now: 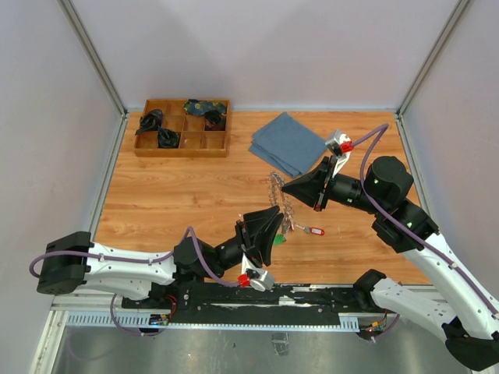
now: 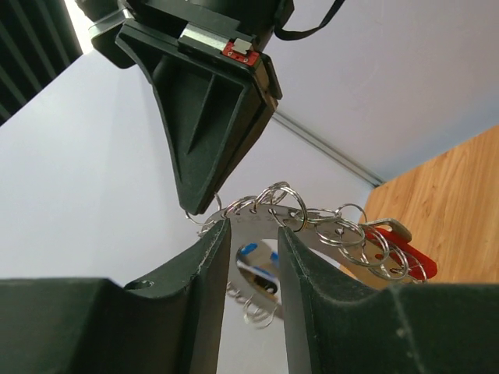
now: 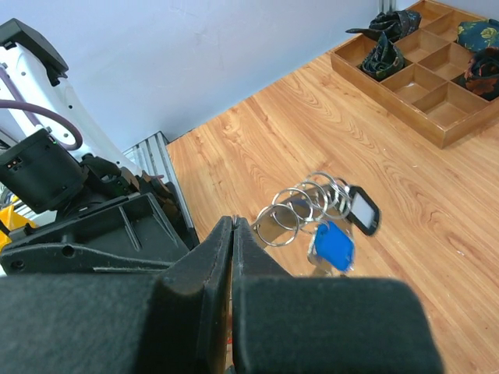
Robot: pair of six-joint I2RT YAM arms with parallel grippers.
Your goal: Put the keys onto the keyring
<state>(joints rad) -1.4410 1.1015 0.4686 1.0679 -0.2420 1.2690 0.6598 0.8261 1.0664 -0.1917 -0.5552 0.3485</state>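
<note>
Grey walls close in a wood-grain table (image 1: 156, 195), with a compartmented wooden tray (image 1: 181, 148) of dark bundled cloth at the far left and a folded blue cloth (image 1: 288, 142) at the far middle. Just near of that cloth the keyring (image 1: 281, 195) is held up above the table between the two arms, flat and silver, strung with small split rings. The right gripper (image 1: 287, 187) reaches in from the right and is pinched tight on one end of the keyring. The left gripper (image 1: 273, 226) points up at it from the near side. Its fingers (image 2: 207, 288) stand partway apart with the keyring crossing their tips, and I cannot tell whether they press on anything. The keys (image 1: 292, 218) dangle from the rings: a red tag (image 1: 316, 231) at the near right, a green tag (image 1: 279, 239) beside the left gripper, and a blue tag (image 3: 334, 245) and black tag (image 3: 362, 210) in the right wrist view
</note>
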